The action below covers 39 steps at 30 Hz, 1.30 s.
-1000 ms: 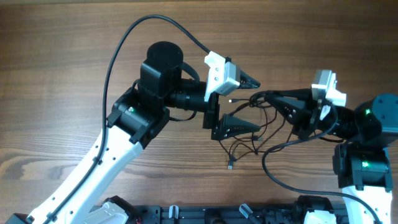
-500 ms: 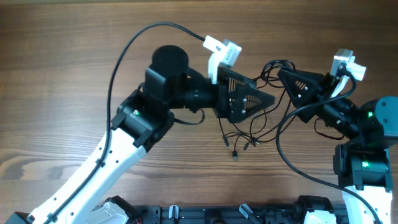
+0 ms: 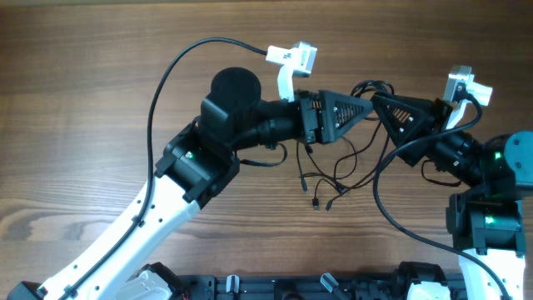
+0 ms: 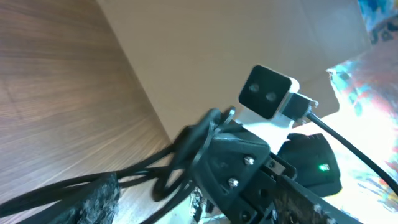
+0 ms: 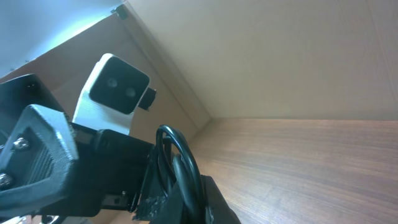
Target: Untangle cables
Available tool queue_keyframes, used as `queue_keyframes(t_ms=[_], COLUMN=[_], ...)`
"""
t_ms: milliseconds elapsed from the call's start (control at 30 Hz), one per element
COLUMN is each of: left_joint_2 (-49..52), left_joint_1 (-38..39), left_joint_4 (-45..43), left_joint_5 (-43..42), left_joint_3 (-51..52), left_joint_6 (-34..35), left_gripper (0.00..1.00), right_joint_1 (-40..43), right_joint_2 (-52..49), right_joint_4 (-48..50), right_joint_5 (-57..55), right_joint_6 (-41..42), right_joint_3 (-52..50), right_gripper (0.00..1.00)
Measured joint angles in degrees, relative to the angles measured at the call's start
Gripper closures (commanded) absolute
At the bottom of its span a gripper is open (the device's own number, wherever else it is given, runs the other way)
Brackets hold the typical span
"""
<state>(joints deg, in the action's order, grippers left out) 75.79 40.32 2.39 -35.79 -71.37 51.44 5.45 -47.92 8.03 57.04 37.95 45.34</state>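
Cables (image 3: 366,87) bunched in mid-air at right fingers (image 3: 385,107), clamped shut there to anchor the knot; loose ends dangling below toward surface (image 3: 100,75). Left fingers (image 3: 358,109) at the bunch opposite, open, closing or not impossible to tell, probably placed to pull a strand free.

Plugs on cables (image 3: 367,84) too small to tell — left gripper (image 3: 366,106) jaws' gap wide, whether closing unclear.

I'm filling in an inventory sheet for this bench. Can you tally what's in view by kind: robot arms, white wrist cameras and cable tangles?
robot arms: 2
white wrist cameras: 2
cable tangle: 1
Total: 5
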Motion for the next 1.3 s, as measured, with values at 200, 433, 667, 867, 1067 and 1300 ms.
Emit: queue_keyframes(t_ms=[200, 433, 667, 867, 1067, 1300], left_joint_2=[0.00, 0.00, 0.00, 0.00, -0.26, -0.81], left_joint_1=[1.31, 1.31, 1.31, 1.31, -1.49, -4.50], left_joint_4=[-1.25, -1.33, -1.27, -0.44, 6.25, 11.04], left_joint_5=[0.42, 1.81, 3.65, 4.92, 5.97, 5.73], left_joint_3=[0.00, 0.00, 0.00, 0.00, -0.04, -0.04], left_joint_6=[0.35, 0.57, -0.11, -7.56, -19.56, -28.28], left_gripper=[0.64, 0.77, 0.96, 0.96, 0.96, 0.96], right_joint_1=[0.00, 0.00, 0.00, 0.02, 0.33, 0.33], right_joint_2=[0.00, -0.90, -1.68, -1.68, -2.01, -1.95], right_joint_4=[0.00, 0.22, 0.22, 0.04, 0.20, -5.79], right_joint_5=[0.63, 1.92, 2.75, 2.47, 2.36, -2.73], right_joint_6=[0.00, 0.44, 0.39, 0.02, -4.72, -17.31], right_joint_3=[0.00, 0.00, 0.00, 0.00, 0.00, 0.02], right_gripper=[0.96, 0.96, 0.96, 0.00, 0.00, 0.00])
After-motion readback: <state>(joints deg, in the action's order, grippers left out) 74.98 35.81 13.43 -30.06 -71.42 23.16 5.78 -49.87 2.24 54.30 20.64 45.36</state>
